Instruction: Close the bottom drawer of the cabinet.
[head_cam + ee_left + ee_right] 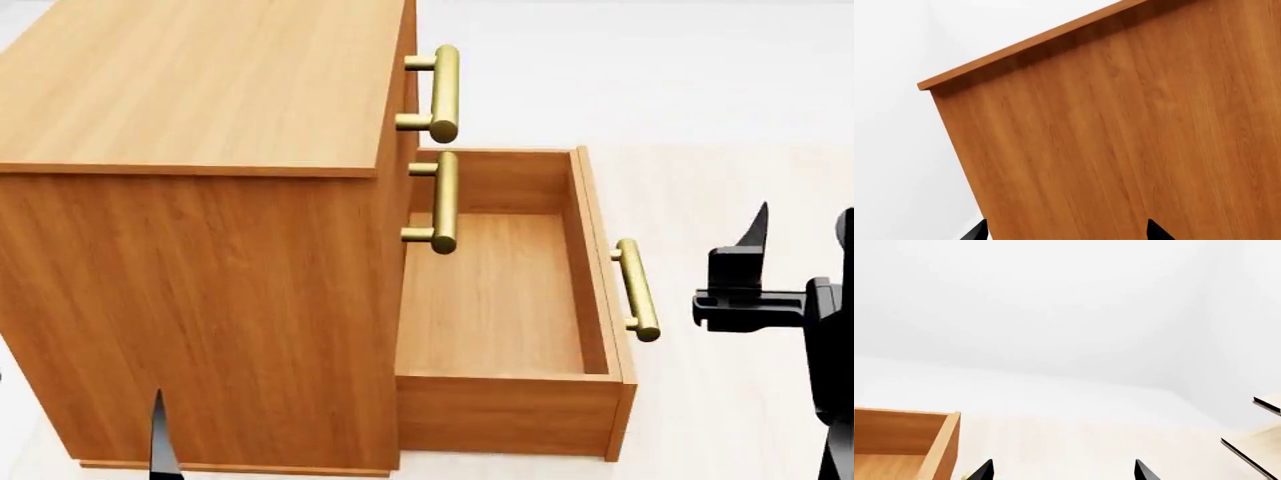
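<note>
Here, a pale floor (747,120) and plain white walls (1054,305) are shown. On the floor stands the cabinet (200,280) — orange-brown wood grain, three brass bar handles. The bottom drawer (514,300) is pulled fully out, its interior bare, its handle (637,290) near the right gripper (1062,471). That gripper's fingertips are held apart. The left gripper (1067,231), likewise spread, is seen close before the cabinet's side panel — whether touching cannot be told.
</note>
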{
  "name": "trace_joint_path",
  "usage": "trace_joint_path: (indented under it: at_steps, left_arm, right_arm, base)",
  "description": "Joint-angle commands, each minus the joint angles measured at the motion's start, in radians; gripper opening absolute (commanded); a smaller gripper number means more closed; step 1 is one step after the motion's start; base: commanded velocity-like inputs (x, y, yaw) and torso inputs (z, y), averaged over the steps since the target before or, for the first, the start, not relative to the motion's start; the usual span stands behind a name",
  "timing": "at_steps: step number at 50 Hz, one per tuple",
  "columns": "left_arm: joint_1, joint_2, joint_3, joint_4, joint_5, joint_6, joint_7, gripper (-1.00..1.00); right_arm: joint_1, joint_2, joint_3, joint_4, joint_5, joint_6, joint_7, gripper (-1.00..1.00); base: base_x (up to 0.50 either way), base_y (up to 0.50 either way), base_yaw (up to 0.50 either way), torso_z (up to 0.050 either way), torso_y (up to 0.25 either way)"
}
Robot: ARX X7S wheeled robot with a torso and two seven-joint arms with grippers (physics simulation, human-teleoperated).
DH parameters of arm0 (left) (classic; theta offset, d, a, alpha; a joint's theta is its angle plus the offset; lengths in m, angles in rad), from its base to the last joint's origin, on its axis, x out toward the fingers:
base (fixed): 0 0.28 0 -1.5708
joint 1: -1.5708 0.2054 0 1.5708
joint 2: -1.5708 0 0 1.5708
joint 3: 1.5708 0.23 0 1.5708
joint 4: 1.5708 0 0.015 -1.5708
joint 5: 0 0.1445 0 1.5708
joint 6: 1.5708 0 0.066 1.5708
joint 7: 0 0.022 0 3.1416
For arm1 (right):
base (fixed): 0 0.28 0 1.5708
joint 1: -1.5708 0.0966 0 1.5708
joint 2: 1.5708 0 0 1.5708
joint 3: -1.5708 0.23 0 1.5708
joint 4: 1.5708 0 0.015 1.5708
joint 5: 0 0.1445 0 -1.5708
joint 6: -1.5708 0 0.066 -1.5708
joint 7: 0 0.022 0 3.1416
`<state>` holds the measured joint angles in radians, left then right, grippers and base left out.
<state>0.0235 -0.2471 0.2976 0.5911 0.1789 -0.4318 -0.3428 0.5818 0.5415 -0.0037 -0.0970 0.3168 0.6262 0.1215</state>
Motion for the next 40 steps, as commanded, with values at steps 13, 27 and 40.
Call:
trace_joint_path:
  at_steps: [13,27,40]
  left_arm:
    - [0.0,0.004,-0.007,0.005,-0.034,0.016,0.025,1.0]
    - [-0.002,-0.002,-0.001,0.007,-0.036,0.01,0.02,1.0]
    - [-0.002,-0.007,0.002,0.008,-0.04,0.009,0.015,1.0]
  right_arm:
    - [-0.142,-0.047,0.024,0.261,-0.028,-0.295,-0.101,1.0]
    - [-0.171,-0.097,0.038,0.416,0.002,-0.398,-0.15,1.0]
    - [-0.168,-0.12,0.032,0.483,0.005,-0.466,-0.181,1.0]
  base:
    - [0.0,0.0,0.0,0.0,0.0]
    - [0.0,0.0,0.0,0.0,0.0]
    - [0.0,0.0,0.0,0.0,0.0]
